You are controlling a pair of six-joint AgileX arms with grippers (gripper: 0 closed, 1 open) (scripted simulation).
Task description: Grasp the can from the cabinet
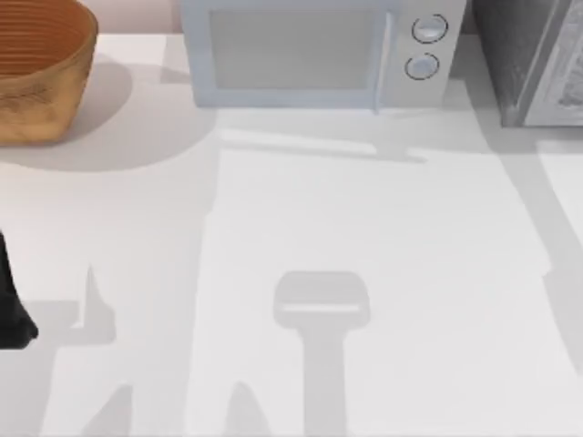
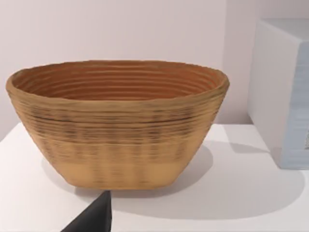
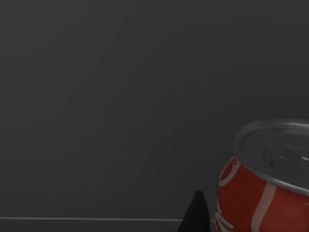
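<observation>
A red can (image 3: 260, 193) with a silver lid stands upright against the dark grey inner wall of the cabinet (image 3: 120, 96) in the right wrist view. A black part of my right gripper (image 3: 195, 217) shows close beside the can, with a narrow gap between them. From above, the cabinet (image 1: 524, 55) is a grey speckled box at the table's back right corner. My left arm (image 1: 11, 309) sits parked at the table's left edge, and a black tip of its gripper (image 2: 94, 217) points toward the basket.
A woven brown basket (image 1: 36, 82) stands at the back left, large in the left wrist view (image 2: 116, 130). A white microwave (image 1: 319, 50) with two round knobs sits at the back middle. The white table (image 1: 364, 228) carries the arms' shadows.
</observation>
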